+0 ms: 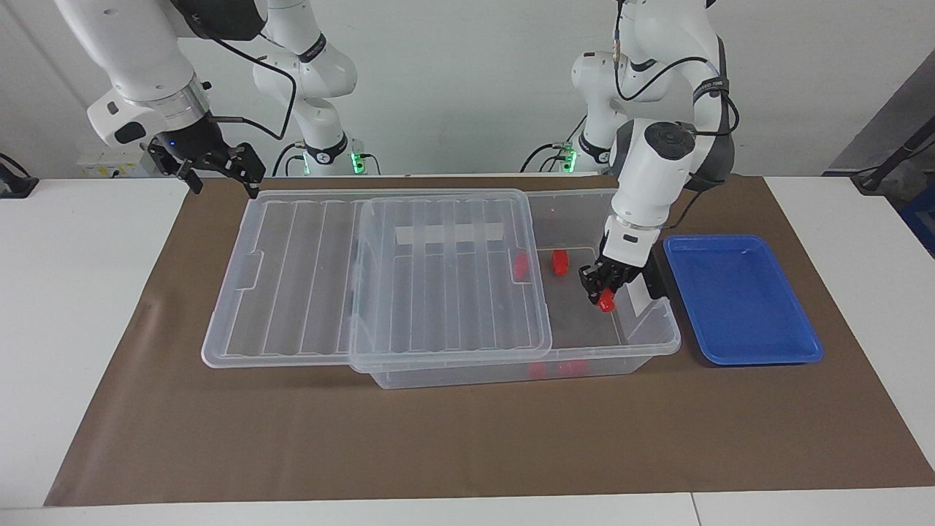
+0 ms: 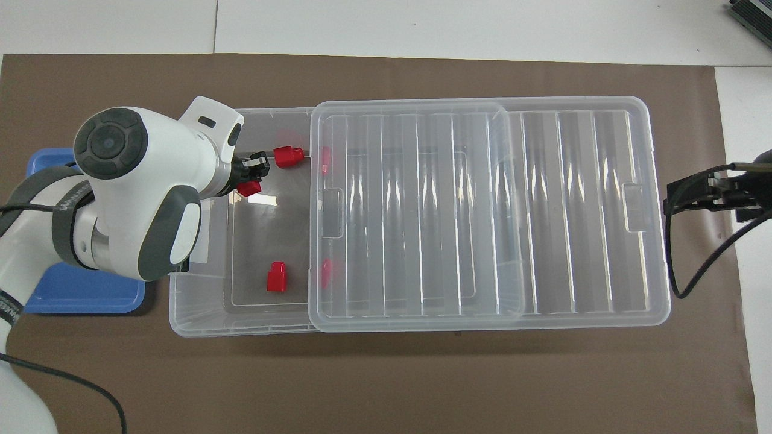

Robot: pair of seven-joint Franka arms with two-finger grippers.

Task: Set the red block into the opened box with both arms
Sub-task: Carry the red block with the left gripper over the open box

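I start at the right arm's end of the table. My right gripper [image 1: 219, 177] hangs above the brown mat [image 1: 467, 438], just off the corner of the lid [image 1: 380, 270]; its fingers stand apart and hold nothing. That arm waits.

The ribbed clear lid lies slid toward the right arm's end, covering most of the box [image 1: 643, 343] and overhanging it, so the part of the box toward the left arm's end is uncovered.

In the uncovered part I see two loose blocks on the floor: one [image 1: 559, 261] nearer to the robots, one [image 2: 277, 276] farther from them.

My left gripper [image 1: 600, 289] is down inside the uncovered part of the box, closed tight on the red block [image 1: 606, 299], which hangs at its tip over the box floor. The block does not touch the floor.

Just beside the box, toward the left arm's end, sits the blue tray [image 1: 745, 299].
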